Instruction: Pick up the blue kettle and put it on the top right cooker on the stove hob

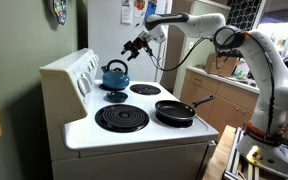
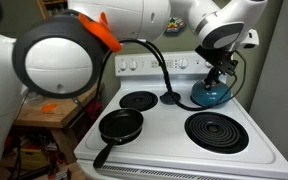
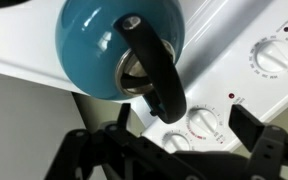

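The blue kettle (image 1: 114, 75) stands on the stove hob (image 1: 84, 130), next to the raised knobbed back panel. It appears to rest on the small top right cooker (image 1: 115, 97), whose black coil shows under it. The kettle also shows in an exterior view (image 2: 211, 94) at the back right. My gripper (image 1: 134, 47) hangs just above the kettle in both exterior views (image 2: 222, 68). It is open and holds nothing. In the wrist view the kettle (image 3: 99, 45) fills the top, and its dark handle reaches down between my open fingers (image 3: 186, 120).
A black frying pan (image 1: 174, 112) sits on one front burner, its handle pointing off the stove. The large coil burner (image 1: 121, 119) and another small burner (image 1: 145, 89) are bare. The back panel's knobs (image 3: 199, 122) lie below my fingers. A cluttered counter stands beside the stove.
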